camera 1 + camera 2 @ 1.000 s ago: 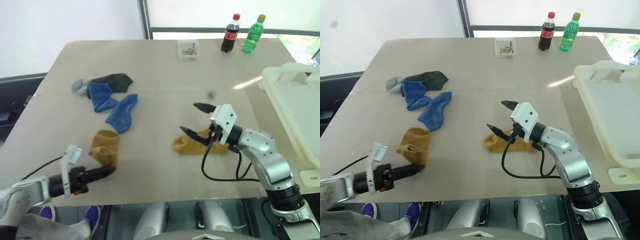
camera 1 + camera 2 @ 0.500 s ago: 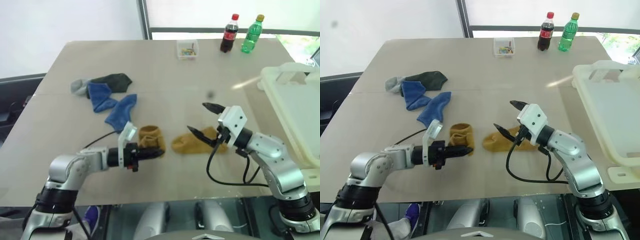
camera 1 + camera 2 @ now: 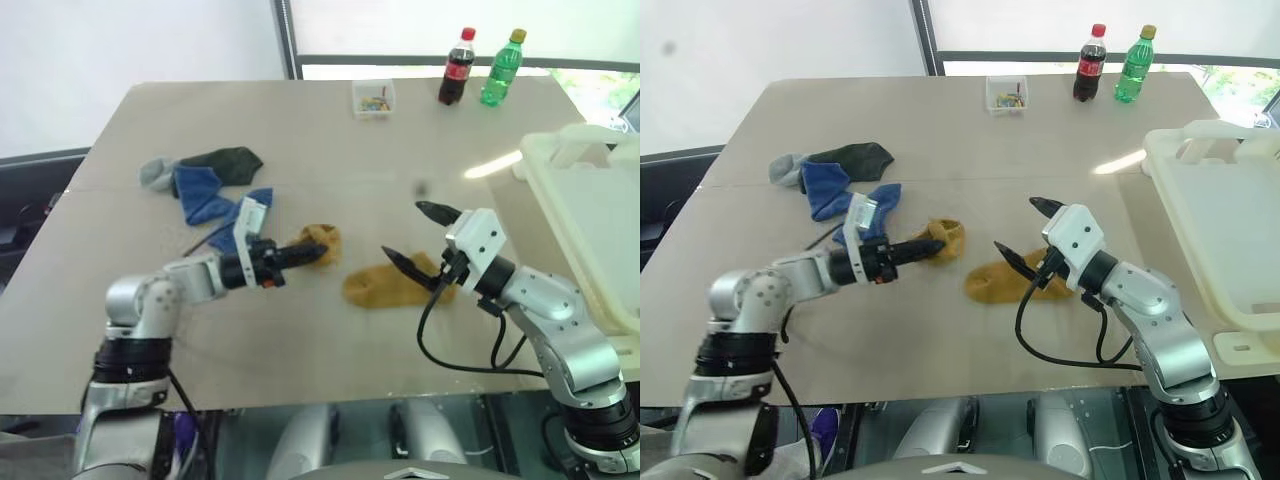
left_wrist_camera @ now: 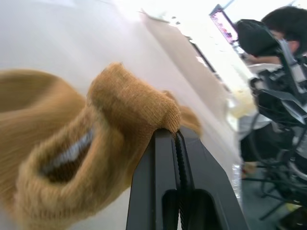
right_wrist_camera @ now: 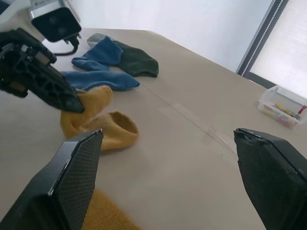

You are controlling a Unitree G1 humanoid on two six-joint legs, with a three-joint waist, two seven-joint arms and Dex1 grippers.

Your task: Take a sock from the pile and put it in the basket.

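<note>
My left gripper [image 3: 308, 256] is shut on a mustard yellow sock [image 3: 323, 240] and holds it just above the table, near the middle. In the left wrist view the sock [image 4: 96, 139] hangs bunched from the closed fingertips. My right gripper [image 3: 415, 238] stands wide open to the right of it, over a second mustard sock [image 3: 385, 287] lying flat. The right wrist view shows the held sock [image 5: 98, 127] and the left gripper [image 5: 43, 81] ahead of it. The pile [image 3: 205, 185] of blue, dark green and grey socks lies behind at the left. The cream basket [image 3: 545, 175] stands at the right edge.
A cola bottle [image 3: 452, 68], a green bottle [image 3: 503, 68] and a small clear box [image 3: 374, 97] stand along the table's far edge. A person [image 4: 283, 24] sits beyond the table in the left wrist view. Bare tabletop lies between the grippers and the basket.
My left gripper has carried the mustard sock from the near left edge up and rightward to the table's middle. The right gripper has barely shifted and stays open.
</note>
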